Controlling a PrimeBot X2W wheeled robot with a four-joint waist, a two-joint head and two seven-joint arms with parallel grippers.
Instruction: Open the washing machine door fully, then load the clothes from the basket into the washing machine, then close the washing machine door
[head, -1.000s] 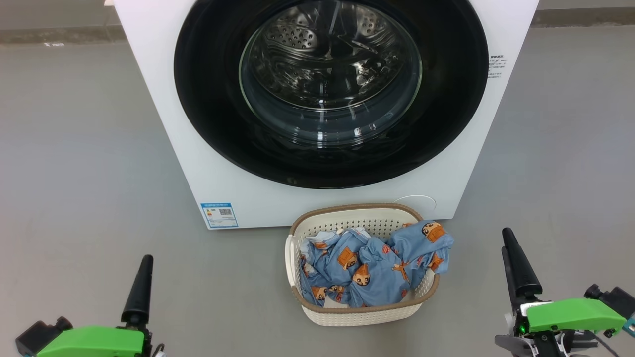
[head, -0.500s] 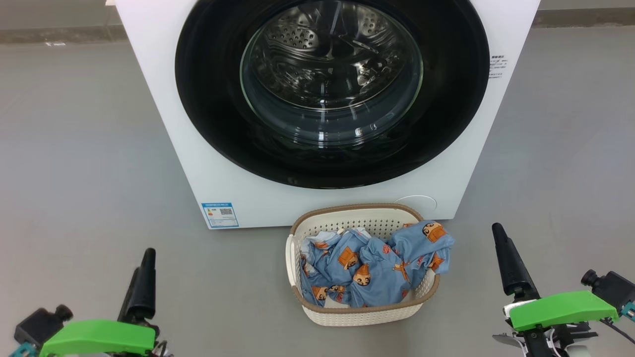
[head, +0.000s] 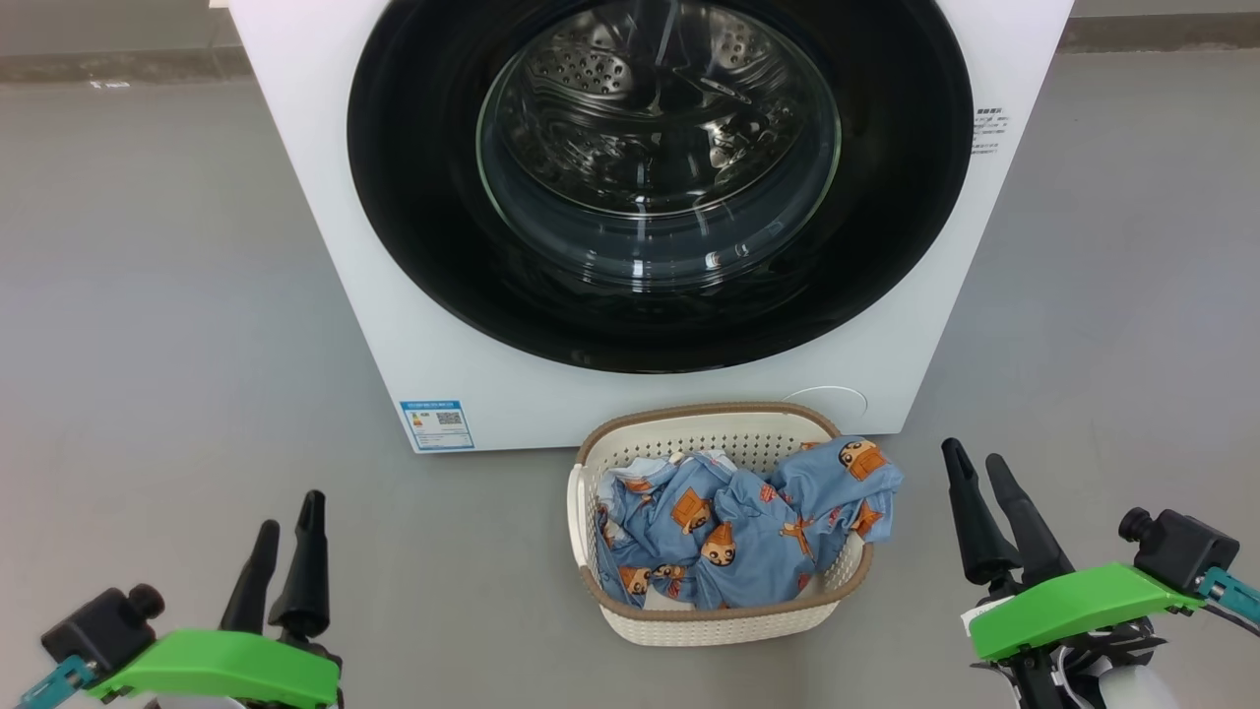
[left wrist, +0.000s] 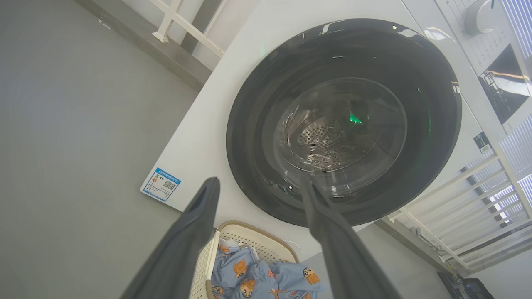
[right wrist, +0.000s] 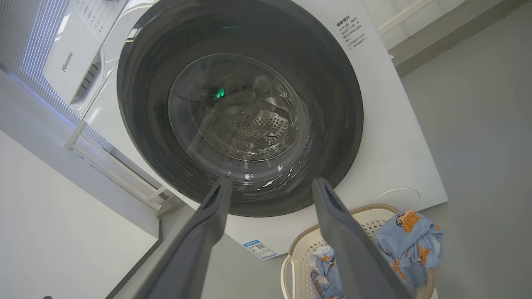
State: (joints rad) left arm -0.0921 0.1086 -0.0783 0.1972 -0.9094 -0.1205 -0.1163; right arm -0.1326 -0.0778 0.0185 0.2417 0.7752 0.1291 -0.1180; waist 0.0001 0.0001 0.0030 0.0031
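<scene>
Washing machine door (head: pixel 660 177) stood closed; clothes (head: pixel 738 532) filled the basket (head: pixel 724 622) below it; left gripper (head: pixel 289 512) and right gripper (head: pixel 973 453) gaped wide, empty.

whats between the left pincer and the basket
Just bare grey floor between the left pincer and the basket, seen in the head view.

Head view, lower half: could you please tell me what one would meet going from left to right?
The left end effector → blue label sticker → basket holding the clothes → right end effector.
</scene>
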